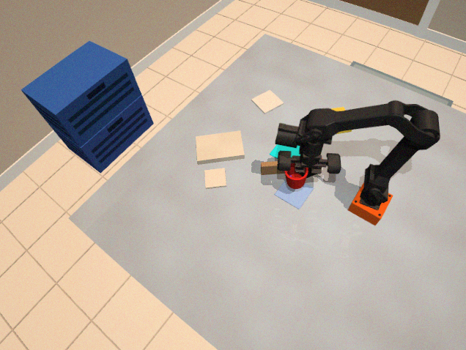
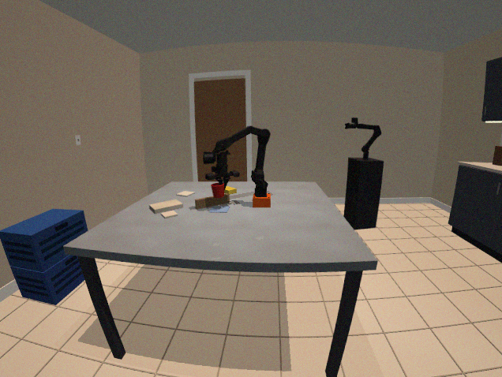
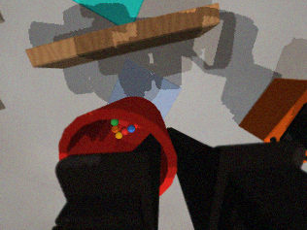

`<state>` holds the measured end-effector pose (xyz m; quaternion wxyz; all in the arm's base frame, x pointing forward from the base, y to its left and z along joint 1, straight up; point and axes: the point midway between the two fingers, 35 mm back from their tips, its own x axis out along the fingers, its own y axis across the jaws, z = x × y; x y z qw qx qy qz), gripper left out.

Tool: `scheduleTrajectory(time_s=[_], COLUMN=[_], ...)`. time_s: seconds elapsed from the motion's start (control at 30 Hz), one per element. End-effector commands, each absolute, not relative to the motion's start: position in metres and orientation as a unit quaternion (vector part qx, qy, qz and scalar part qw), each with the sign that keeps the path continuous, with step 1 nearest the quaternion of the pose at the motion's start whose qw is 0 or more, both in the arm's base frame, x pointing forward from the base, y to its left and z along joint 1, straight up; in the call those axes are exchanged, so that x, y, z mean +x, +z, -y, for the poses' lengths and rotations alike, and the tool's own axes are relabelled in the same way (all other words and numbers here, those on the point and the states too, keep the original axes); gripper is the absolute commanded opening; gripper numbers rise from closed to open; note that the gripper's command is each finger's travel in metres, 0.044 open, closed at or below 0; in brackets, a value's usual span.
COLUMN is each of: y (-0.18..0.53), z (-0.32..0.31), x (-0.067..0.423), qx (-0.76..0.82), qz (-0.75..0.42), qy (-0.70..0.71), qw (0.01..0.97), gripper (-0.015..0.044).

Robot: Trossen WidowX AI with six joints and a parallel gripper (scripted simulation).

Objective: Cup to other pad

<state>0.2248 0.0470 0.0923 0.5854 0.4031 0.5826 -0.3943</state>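
Note:
The red cup (image 1: 294,181) (image 2: 217,189) (image 3: 104,132) holds several coloured marbles (image 3: 121,129) and stays upright. My gripper (image 1: 302,170) (image 3: 162,132) is shut on the cup's rim wall, one finger inside and one outside, and holds it a little above the light blue pad (image 1: 295,197) (image 3: 167,98). The teal pad (image 1: 280,151) (image 3: 114,9) lies just beyond, behind a wooden block (image 1: 268,168) (image 2: 204,201) (image 3: 121,38) that lies between the two pads.
Three tan slabs (image 1: 219,146) (image 1: 215,177) (image 1: 267,100) lie to the left on the grey table (image 1: 226,244). A yellow piece (image 1: 338,109) (image 2: 230,189) lies behind the arm. The arm's orange base (image 1: 368,209) (image 3: 272,108) stands to the right. Blue crates (image 1: 88,101) stand on the floor.

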Motion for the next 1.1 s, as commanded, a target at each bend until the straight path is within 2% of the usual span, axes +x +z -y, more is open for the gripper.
scheduleTrajectory(time_s=[0.0,1.07], y=[0.096,0.095], z=[-0.047,-0.028], x=[0.225,0.235], qx=[0.403,0.403], qz=[-0.58,-0.58], qy=[-0.396,-0.396], qw=[0.587,0.587], gripper=[0.0,0.0])
